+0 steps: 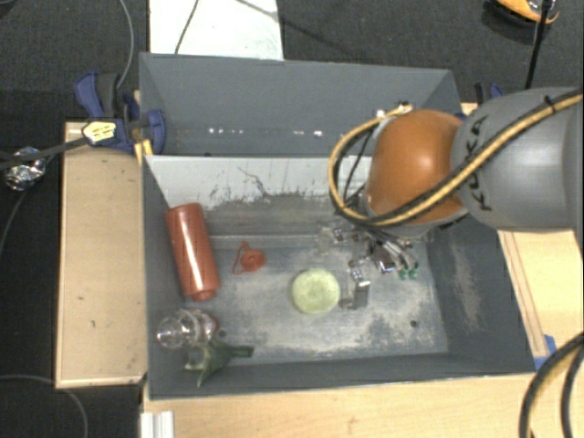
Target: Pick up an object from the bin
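The pale green round thing [316, 293] lies mid-floor in the bin [292, 99], not lifted. The gripper [358, 286] is low just beside it, perhaps touching; whether spread or pressed together, I cannot tell. Grasp and lift remain, I judge.

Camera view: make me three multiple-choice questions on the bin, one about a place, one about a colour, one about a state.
1. In this view, the red-brown cylinder lies at the bin side: A right, B left, C middle.
2. The round thing beside the end effector is: A pale green, B blue, C black.
3. The cylinder is: A upright, B lifted, C lying down.
Answers: 1 B, it lies along the left wall; 2 A, it shows pale green; 3 C, its long side rests on the floor.
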Controlling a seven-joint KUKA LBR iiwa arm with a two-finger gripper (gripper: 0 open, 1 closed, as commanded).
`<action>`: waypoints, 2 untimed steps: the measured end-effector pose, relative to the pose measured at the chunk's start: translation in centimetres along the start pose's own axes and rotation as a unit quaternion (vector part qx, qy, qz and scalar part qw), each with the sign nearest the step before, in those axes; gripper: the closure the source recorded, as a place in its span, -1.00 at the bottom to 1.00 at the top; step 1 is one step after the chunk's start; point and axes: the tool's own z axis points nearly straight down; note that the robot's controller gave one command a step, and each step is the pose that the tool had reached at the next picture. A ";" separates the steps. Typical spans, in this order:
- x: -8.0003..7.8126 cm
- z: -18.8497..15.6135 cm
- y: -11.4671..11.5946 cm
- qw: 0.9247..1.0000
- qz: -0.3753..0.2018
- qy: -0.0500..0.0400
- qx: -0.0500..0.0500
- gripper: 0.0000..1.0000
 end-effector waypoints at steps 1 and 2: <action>2.7 5.5 -1.4 1.000 0.029 -0.009 0.004 1.00; 2.7 5.5 -1.4 1.000 0.029 -0.009 0.004 1.00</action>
